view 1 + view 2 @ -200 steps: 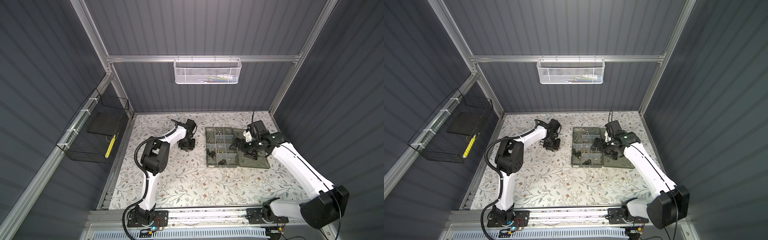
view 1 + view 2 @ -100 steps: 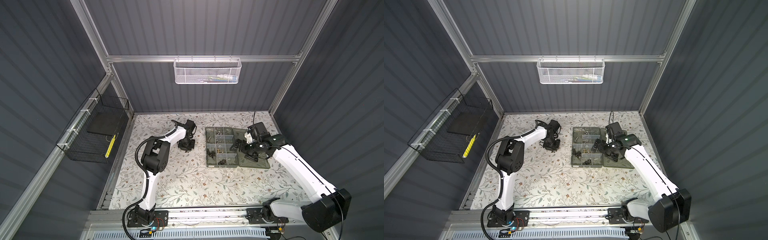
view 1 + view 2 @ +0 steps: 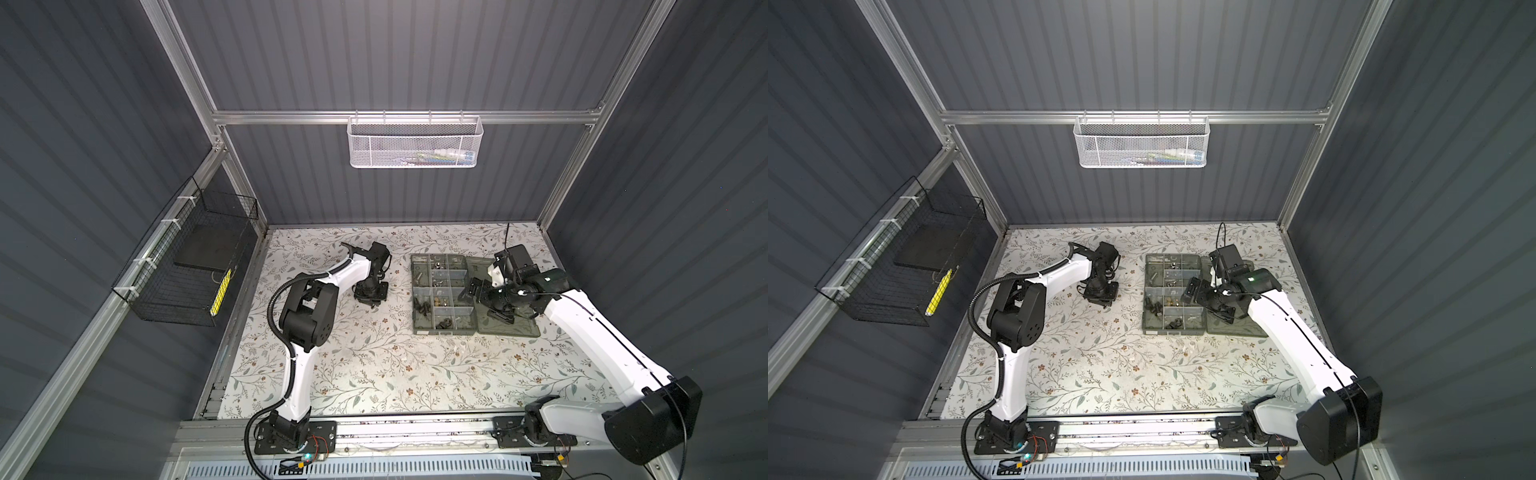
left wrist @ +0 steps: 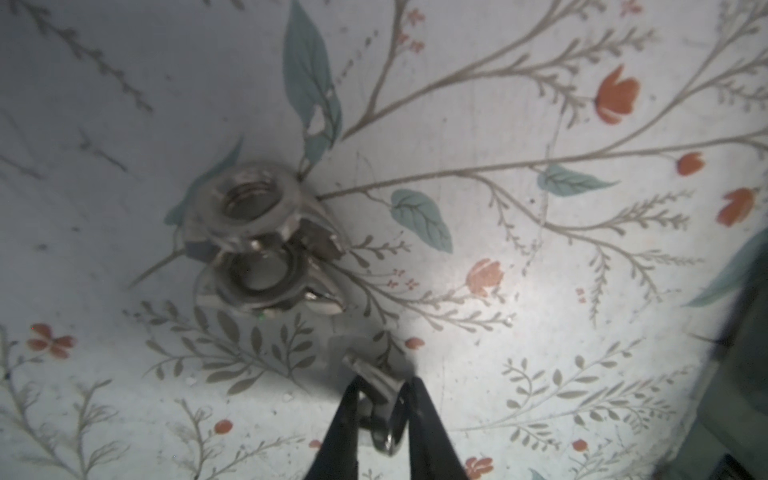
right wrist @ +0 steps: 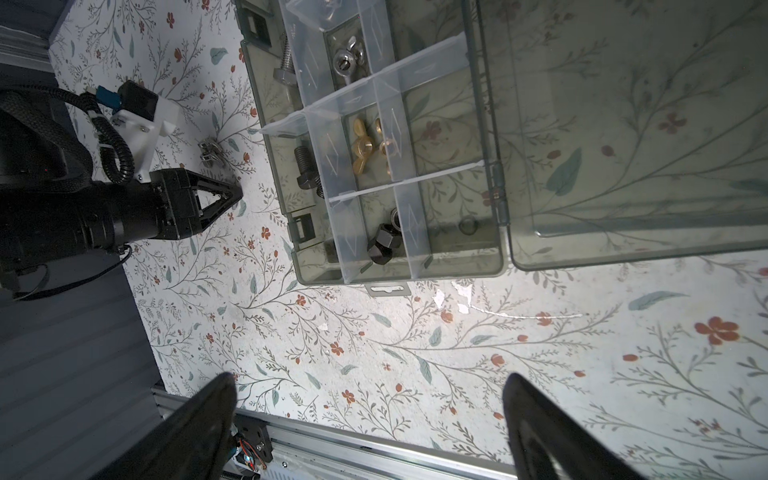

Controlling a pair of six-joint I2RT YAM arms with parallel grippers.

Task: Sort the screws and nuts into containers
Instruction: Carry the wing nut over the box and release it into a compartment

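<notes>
I see the floral table [image 3: 374,374] first, the organiser box [image 3: 444,331] toward its far right, lid [image 3: 509,324] flat open, screws and nuts [image 5: 365,145] lying in its compartments [image 5: 449,199]. My right gripper [image 5: 370,415] hangs above the box near its hinge, jaws spread wide, holding nothing. My left gripper [image 4: 382,388] is down at the table left of the box, jaws pinched on a small silver piece [image 4: 374,374]; two silver toothed nuts [image 4: 253,208] lie touching each other near it
</notes>
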